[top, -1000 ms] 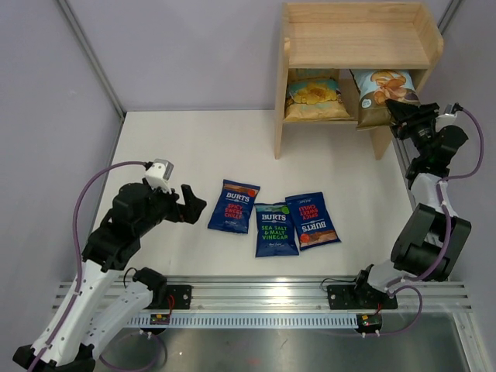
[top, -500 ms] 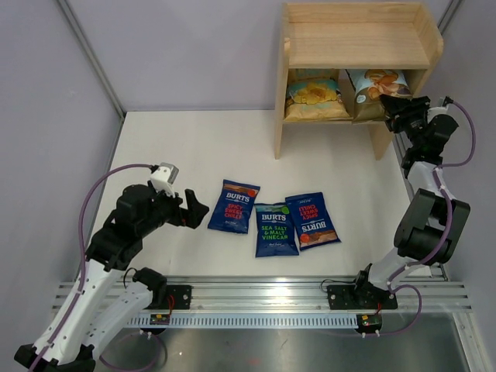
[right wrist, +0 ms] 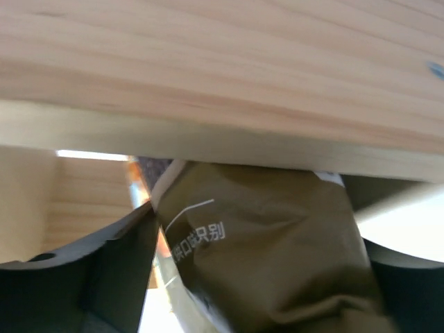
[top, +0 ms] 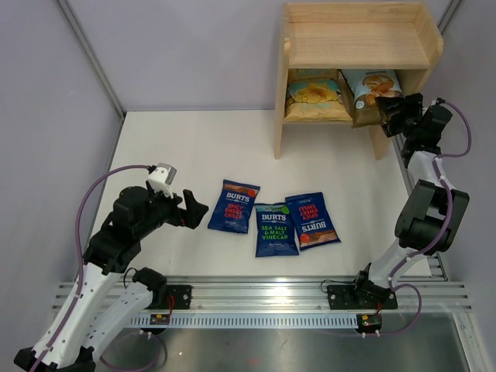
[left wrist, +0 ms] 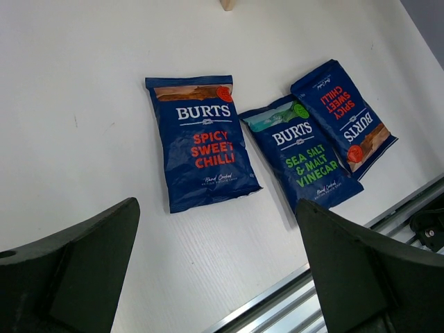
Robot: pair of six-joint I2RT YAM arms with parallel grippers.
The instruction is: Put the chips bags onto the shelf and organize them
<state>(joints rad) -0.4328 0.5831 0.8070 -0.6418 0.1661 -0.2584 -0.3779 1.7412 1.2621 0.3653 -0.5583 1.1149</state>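
Top view, shelf (top: 356, 31): light wood, two tiers, standing at the far right of the white counter (top: 194, 147).
Top view, left tan bag (top: 312, 97): lies in the lower tier, close to the left side panel.
Top view, right tan bag (top: 370, 91): in the right part of the lower tier, just beside the left tan bag and tilted, with its near right edge at the right tool.
Top view, right tool (top: 387, 116): at the front right of the lower tier, opening around the edge of the right tan bag.
Top view, blue bags: three lie flat in a row mid-counter, well apart from the shelf. They are the Spicy Sweet Chilli bag (top: 234, 206), the Sea Salt bag (top: 276, 229) and the upside-down red-lettered bag (top: 311, 220).
Top view, left tool (top: 194, 209): above the counter just left of the Spicy Sweet Chilli bag, spread wide and holding nothing.
Left wrist view, fingers (left wrist: 69, 277): far apart at the bottom corners, with bare counter between them.
Left wrist view, blue bags: all three lie beyond the fingertips; the Sea Salt bag touches the upside-down red-lettered bag.
Right wrist view, right tan bag: its olive-brown back, creased, sits between the two dark fingers (right wrist: 104, 277).
Right wrist view, shelf: a wooden board fills the top, directly over the bag.
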